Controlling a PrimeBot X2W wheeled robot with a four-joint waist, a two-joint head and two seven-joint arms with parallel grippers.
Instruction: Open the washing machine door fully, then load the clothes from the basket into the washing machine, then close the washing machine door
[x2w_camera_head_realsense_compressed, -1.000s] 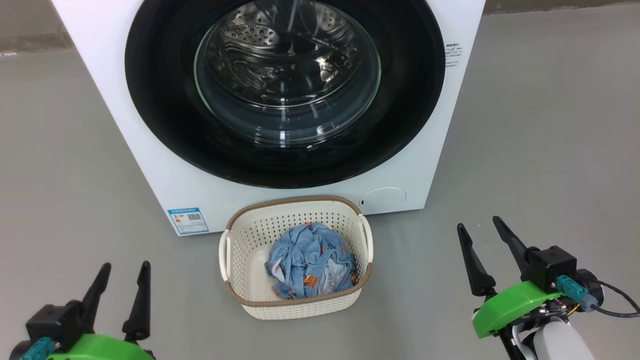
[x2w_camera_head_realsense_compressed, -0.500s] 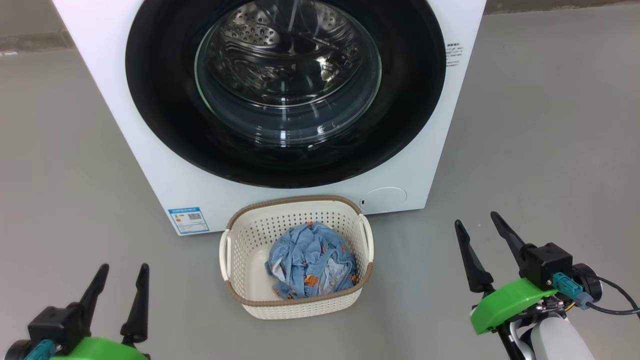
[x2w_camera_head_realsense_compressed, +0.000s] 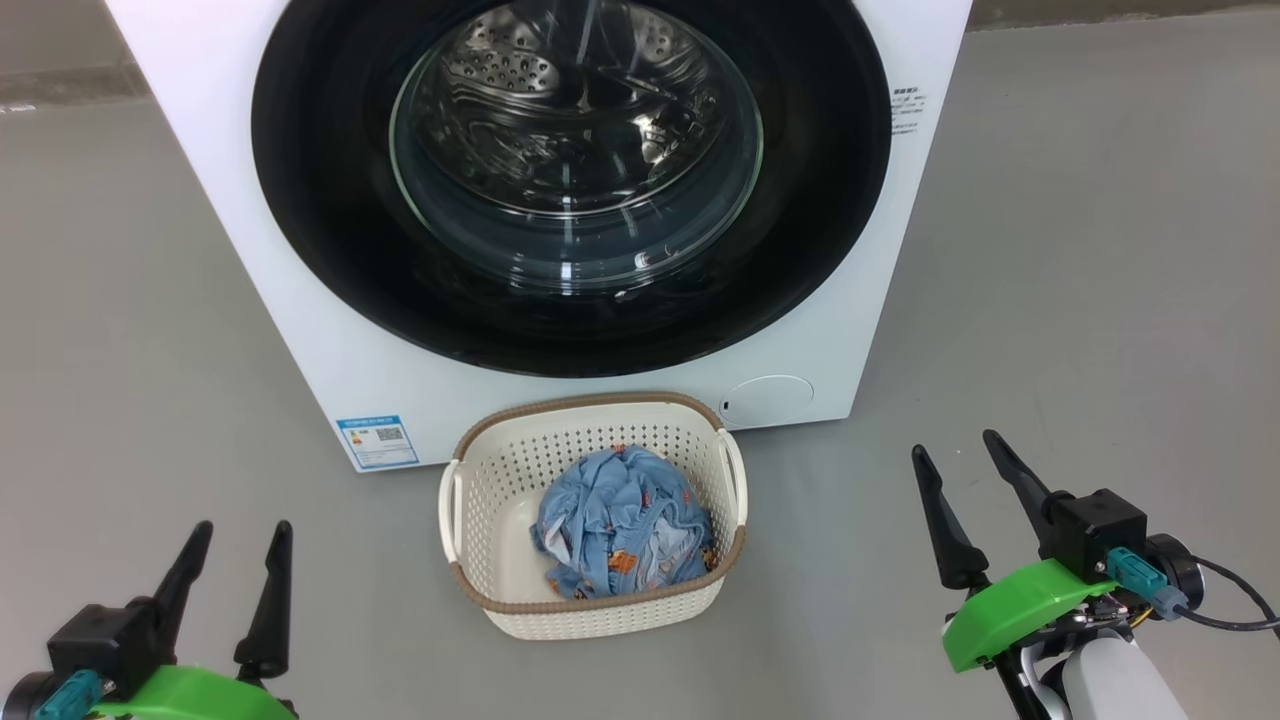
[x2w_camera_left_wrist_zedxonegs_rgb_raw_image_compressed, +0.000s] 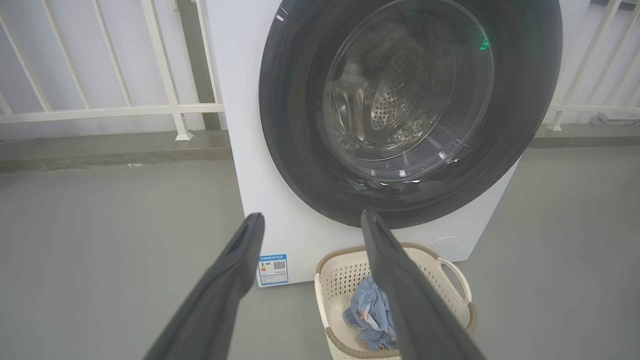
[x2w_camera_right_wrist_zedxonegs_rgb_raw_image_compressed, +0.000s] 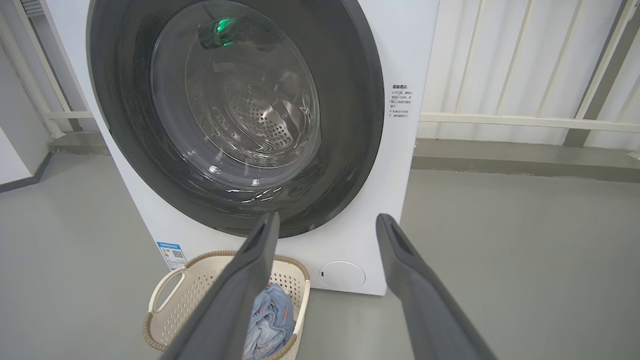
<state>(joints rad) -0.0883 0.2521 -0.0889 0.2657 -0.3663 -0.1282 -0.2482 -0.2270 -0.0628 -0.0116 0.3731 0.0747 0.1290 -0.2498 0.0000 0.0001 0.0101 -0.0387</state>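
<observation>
The white washing machine (x2w_camera_head_realsense_compressed: 300, 300) stands ahead of me, and its round black-rimmed door (x2w_camera_head_realsense_compressed: 800, 250) with the bulging glass centre lies flat against the front, shut. On the floor just before it sits the cream basket (x2w_camera_head_realsense_compressed: 480, 560) holding the light blue clothes (x2w_camera_head_realsense_compressed: 620, 525). Low at the left my left gripper (x2w_camera_head_realsense_compressed: 245, 535) stands open, empty, left of the basket. My right gripper (x2w_camera_head_realsense_compressed: 955, 445) is open and empty too, off to the basket's right. The door (x2w_camera_left_wrist_zedxonegs_rgb_raw_image_compressed: 285, 125), basket (x2w_camera_left_wrist_zedxonegs_rgb_raw_image_compressed: 330, 305) and clothes (x2w_camera_left_wrist_zedxonegs_rgb_raw_image_compressed: 365, 310) appear past the left fingers (x2w_camera_left_wrist_zedxonegs_rgb_raw_image_compressed: 235, 260); the right wrist view has the door (x2w_camera_right_wrist_zedxonegs_rgb_raw_image_compressed: 360, 100) and basket (x2w_camera_right_wrist_zedxonegs_rgb_raw_image_compressed: 170, 310).
Grey floor (x2w_camera_head_realsense_compressed: 1100, 300) spreads to both sides of the machine. A white railing (x2w_camera_left_wrist_zedxonegs_rgb_raw_image_compressed: 100, 107) and a low kerb run behind it. A blue label sticker (x2w_camera_head_realsense_compressed: 377, 440) and a round filter cap (x2w_camera_head_realsense_compressed: 768, 398) sit low on the machine's front.
Both grippers shifted only slightly in place, the left a little leftward; both stay open. Door, basket and clothes are unchanged.
</observation>
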